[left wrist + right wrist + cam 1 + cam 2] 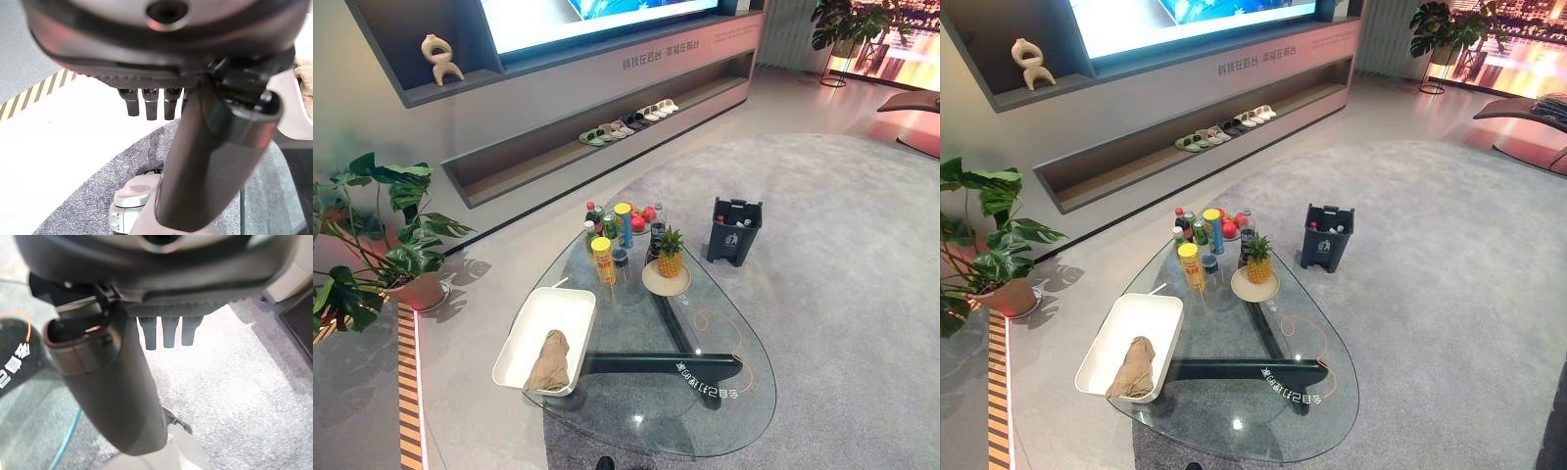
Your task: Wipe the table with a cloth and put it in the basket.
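Note:
A crumpled tan cloth [548, 362] lies in the near end of a white rectangular basket [551, 311], which stands on the left side of the glass table [705, 416]. In the left wrist view my left hand [215, 161] hangs beside the table's near left edge, fingers [149, 105] straight and holding nothing; a corner of the basket [288, 112] and the cloth [305, 83] show past it. My right hand [107, 382] hangs over the grey carpet by the table's edge, fingers [168, 335] straight and empty.
Several bottles and cans [612, 240] crowd the table's far end, beside a pineapple [669, 253] on a plate. A dark bin [735, 230] stands on the carpet to the right. A potted plant [386, 245] is at the left, by a low wall shelf [607, 132] with slippers.

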Motion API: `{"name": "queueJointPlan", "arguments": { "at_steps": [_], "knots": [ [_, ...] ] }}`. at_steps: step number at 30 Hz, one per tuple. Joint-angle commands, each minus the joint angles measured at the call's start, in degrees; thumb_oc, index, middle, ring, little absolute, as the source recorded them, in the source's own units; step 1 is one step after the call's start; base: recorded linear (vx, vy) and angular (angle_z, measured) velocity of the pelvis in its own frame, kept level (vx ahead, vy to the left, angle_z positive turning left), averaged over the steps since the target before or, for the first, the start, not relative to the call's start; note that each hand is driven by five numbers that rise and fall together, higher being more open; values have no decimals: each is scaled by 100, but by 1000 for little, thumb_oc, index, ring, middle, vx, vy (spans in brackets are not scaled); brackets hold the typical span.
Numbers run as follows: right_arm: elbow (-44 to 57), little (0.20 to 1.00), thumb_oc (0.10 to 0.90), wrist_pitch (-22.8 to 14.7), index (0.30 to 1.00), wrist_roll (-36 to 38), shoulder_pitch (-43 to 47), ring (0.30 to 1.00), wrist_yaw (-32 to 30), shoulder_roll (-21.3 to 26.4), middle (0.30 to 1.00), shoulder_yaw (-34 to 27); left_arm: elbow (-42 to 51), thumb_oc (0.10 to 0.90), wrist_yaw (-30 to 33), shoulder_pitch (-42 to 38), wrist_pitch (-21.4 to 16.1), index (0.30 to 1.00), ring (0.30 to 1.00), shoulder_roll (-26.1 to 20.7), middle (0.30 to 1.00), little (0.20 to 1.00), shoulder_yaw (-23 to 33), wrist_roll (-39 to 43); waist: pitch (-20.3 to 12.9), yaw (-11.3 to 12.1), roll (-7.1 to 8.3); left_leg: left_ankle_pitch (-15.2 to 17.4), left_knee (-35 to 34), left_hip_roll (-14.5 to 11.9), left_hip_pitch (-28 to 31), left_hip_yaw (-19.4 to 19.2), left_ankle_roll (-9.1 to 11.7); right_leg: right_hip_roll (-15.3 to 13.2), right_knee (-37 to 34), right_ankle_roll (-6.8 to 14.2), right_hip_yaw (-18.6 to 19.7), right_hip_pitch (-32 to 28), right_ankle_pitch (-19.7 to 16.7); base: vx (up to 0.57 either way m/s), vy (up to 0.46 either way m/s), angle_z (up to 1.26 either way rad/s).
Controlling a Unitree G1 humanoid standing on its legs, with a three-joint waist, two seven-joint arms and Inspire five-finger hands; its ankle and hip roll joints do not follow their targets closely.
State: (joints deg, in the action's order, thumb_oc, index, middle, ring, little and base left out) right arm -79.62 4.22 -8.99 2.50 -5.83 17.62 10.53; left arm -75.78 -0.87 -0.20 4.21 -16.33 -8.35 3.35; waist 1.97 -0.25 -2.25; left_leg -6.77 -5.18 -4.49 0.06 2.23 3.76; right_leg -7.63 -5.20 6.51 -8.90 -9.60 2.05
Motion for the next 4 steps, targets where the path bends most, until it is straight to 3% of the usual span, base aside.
{"name": "queueJointPlan", "arguments": {
  "at_steps": [1, 4],
  "knots": [
    [-233, 900, 800, -3, 900, -125, 433, 900, -22, -34, 900, 167, -351, 800, 44, -625, 22, 900, 900, -136, 900, 900, 20, -173, 223, 84, 149, 755, 18, 219, 532, -511, -67, 35, 63, -19, -15, 272, -324, 0, 0, 0],
    [-233, 900, 800, -5, 900, -119, 432, 900, -24, -47, 900, 208, -345, 800, 35, -641, -2, 900, 900, -118, 900, 900, -17, -203, 215, 82, 158, 752, 18, 213, 531, -494, -63, 42, 44, -21, 5, 270, -335, 0, 0, 0]
  ]
}}
